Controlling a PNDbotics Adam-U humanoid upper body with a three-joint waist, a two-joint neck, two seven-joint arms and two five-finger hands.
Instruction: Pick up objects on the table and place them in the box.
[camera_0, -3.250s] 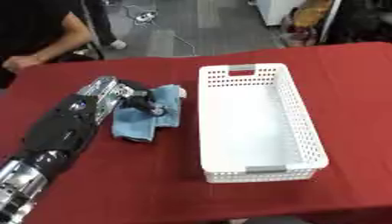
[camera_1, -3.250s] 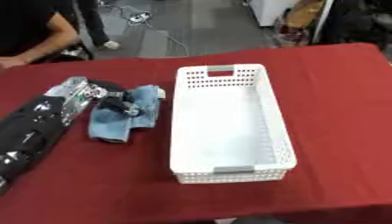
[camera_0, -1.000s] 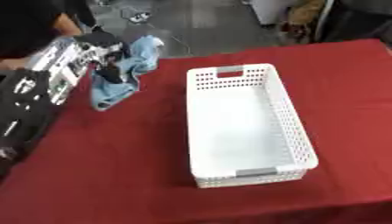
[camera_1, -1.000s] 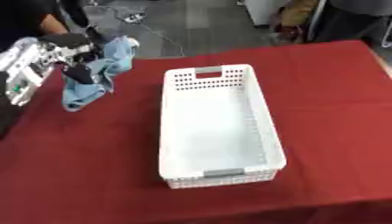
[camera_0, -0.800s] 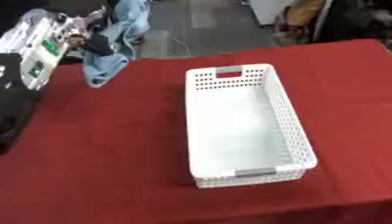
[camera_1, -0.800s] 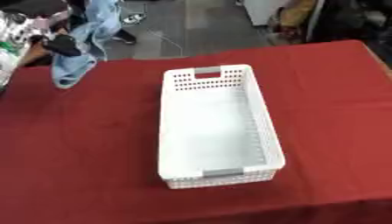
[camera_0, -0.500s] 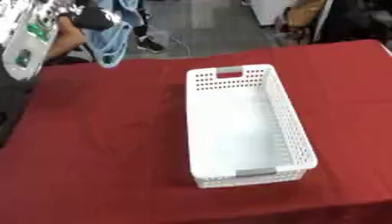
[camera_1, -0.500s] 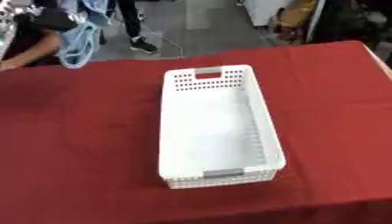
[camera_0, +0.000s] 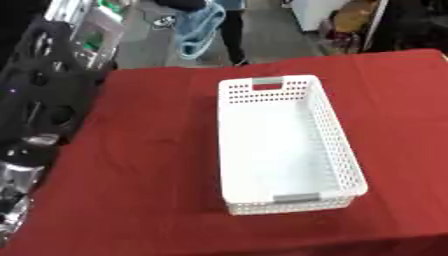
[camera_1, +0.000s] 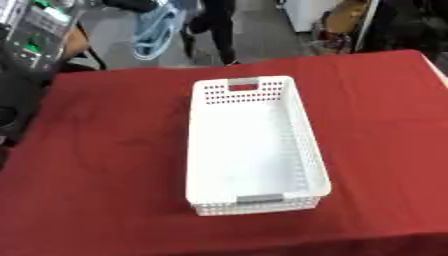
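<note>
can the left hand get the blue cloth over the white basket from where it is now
Probably yes. The left hand holds the blue cloth high, above the table, and the white basket sits open-topped with nothing between them. The right hand is not in view.

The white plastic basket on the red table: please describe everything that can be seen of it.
The white plastic basket is long and rectangular, with rows of small holes through its walls and a plain floor. Each short end has a grey grip; the far end also has a handle cut-out, through which the red tablecloth shows. It stands upright on that cloth, its long side running away from the camera, slightly askew. It looks empty, and nothing else touches it.
</note>
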